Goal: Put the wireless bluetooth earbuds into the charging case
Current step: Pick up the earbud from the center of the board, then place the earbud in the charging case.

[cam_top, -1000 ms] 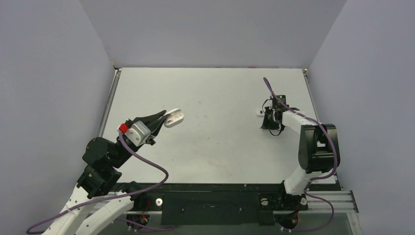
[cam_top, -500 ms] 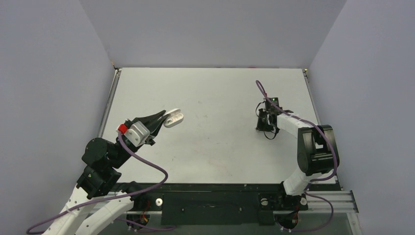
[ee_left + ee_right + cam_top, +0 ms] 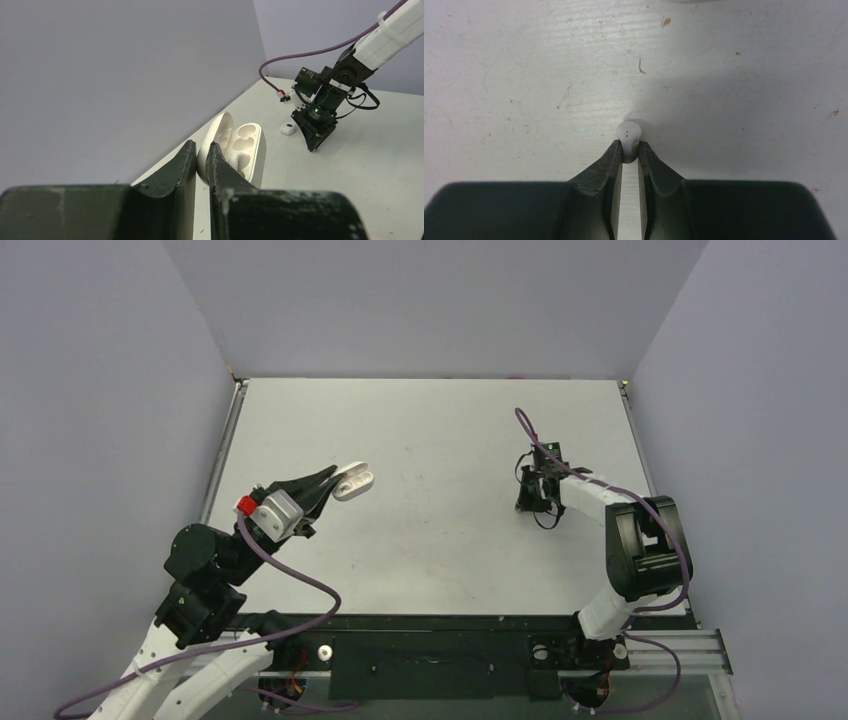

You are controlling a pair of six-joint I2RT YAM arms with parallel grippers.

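Note:
The white charging case hangs open above the table's left side. My left gripper is shut on its lid; in the left wrist view the case shows its sockets beyond my gripper. My right gripper points down at the table and is shut on a small white earbud, which sits at or just above the surface. From above, the right gripper hides that earbud. A small white object lies on the table beside the right gripper.
The grey table is walled on the left, back and right. The purple cable loops above my right wrist. The arm bases and a black rail sit at the near edge.
My right gripper has shifted left toward the table's middle, and the white object seen beside it from above no longer shows. The left gripper and case have barely moved.

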